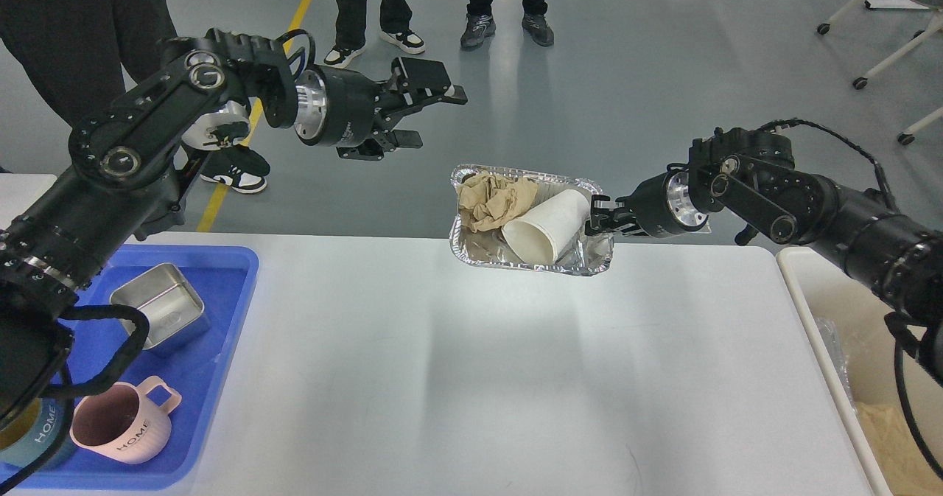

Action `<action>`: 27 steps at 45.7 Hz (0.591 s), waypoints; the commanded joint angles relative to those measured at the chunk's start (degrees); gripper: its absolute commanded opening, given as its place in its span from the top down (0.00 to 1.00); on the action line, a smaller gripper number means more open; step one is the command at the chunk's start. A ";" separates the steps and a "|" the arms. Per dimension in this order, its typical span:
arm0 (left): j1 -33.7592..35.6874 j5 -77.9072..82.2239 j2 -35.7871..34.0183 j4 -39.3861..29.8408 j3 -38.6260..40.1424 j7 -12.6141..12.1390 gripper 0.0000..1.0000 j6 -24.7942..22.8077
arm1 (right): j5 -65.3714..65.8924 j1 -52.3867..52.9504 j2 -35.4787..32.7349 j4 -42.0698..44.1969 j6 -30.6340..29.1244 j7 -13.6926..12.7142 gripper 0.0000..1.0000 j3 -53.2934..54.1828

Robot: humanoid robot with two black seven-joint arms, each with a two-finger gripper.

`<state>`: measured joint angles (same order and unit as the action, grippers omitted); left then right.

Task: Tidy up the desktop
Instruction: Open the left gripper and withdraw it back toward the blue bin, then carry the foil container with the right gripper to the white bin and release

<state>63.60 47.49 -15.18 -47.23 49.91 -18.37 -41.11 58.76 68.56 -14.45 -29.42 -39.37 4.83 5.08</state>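
The tidying looks nearly finished: the wide matte white-grey surface (479, 378) is almost bare. The right gripper (600, 216) pinches the rim of a crinkled silver foil tray (471, 249), lifted above the far edge and holding crumpled brown paper (493, 197) and a tipped white paper cup (545, 227). It probably goes in the cream bin (818, 334) at right. The left gripper (435, 116) hovers spread and empty. A blue plastic tray (214, 356) holds a steel box (158, 312) and pink mug (121, 422). People stand on the grey floor (663, 54) beyond.
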 commanded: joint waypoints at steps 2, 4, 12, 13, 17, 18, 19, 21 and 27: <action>-7.08 -6.87 -1.34 4.42 10.19 8.69 0.04 3.32 | -0.05 -0.10 -0.49 -0.03 0.00 0.00 1.00 0.01; -9.10 -9.16 -1.78 6.79 12.74 10.37 0.04 3.41 | -0.05 -0.10 -0.49 -0.03 0.00 0.09 1.00 0.01; -15.70 -24.35 -1.00 18.66 18.82 11.52 0.04 3.14 | -0.05 -0.10 -0.49 -0.12 0.00 0.18 1.00 0.01; -16.40 -26.46 -0.82 19.62 19.08 11.52 0.04 3.14 | -0.05 -0.10 -0.40 -0.03 0.00 0.18 1.00 0.01; -17.90 -31.31 1.81 22.52 18.99 11.17 0.04 3.23 | -0.05 -0.10 -0.40 -0.03 0.00 0.18 1.00 0.10; -18.07 -32.01 2.34 23.23 18.99 11.08 0.04 2.97 | -0.05 -0.10 -0.31 -0.03 0.00 0.18 1.00 0.10; -18.25 -32.28 2.61 24.28 19.08 10.73 0.04 2.71 | -0.05 -0.10 -0.31 -0.11 0.08 0.18 1.00 0.28; -18.16 -32.11 3.13 26.91 18.73 10.38 0.04 3.14 | -0.05 -0.10 -0.31 -0.03 0.00 0.09 1.00 0.63; -18.07 -33.16 5.07 30.62 19.17 8.10 0.04 2.79 | -0.05 -0.18 -0.49 -0.03 0.00 0.09 1.00 1.86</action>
<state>45.55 15.33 -11.65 -19.17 68.83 -8.22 -38.10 58.70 68.46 -14.81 -29.47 -39.37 5.01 6.01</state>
